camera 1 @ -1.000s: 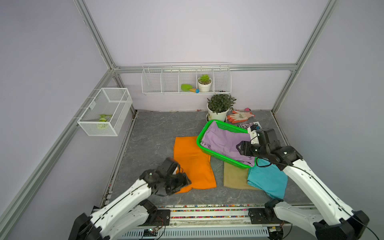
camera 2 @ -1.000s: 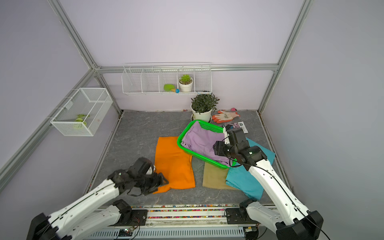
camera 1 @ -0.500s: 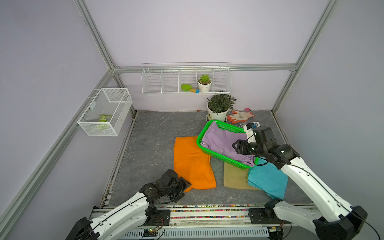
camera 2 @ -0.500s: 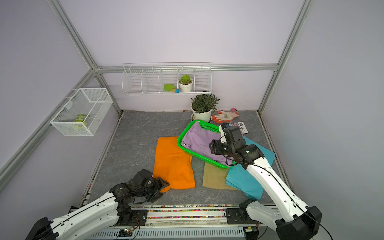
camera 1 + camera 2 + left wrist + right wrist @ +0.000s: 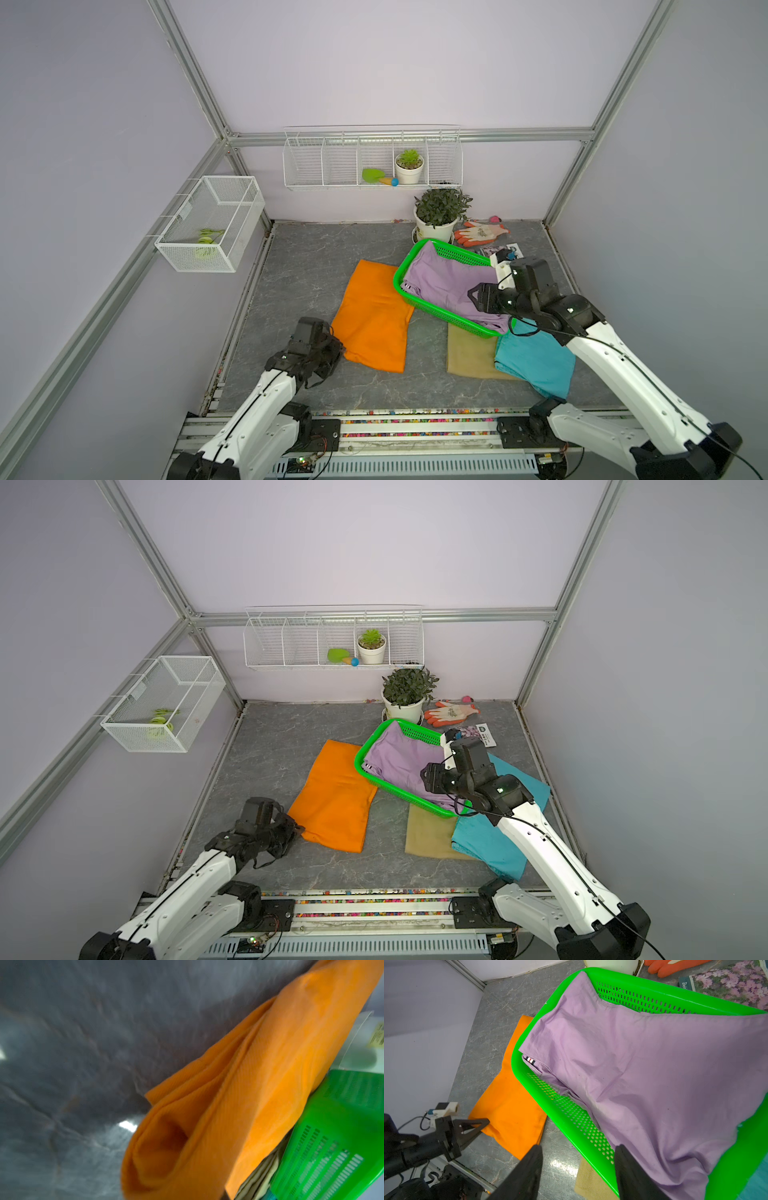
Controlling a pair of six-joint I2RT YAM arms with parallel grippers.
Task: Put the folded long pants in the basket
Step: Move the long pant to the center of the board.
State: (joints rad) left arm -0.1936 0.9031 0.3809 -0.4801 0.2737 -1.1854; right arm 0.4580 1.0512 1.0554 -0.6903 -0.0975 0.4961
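The green basket holds the lilac folded long pants, which drape over its near right rim. Orange pants lie flat left of it; tan pants and teal pants lie in front, partly under it. My left gripper is shut on the orange pants' near left corner; in the left wrist view the orange cloth bunches up close to the camera. My right gripper hovers open over the basket's near rim, holding nothing.
A potted plant, orange-and-white gloves and a seed packet sit behind the basket. A white wire rack hangs on the back wall and a mesh box on the left wall.
My left gripper dropped to the floor at the orange pants' near corner and shut on it. My right gripper shifted slightly over the basket and narrowed a little.
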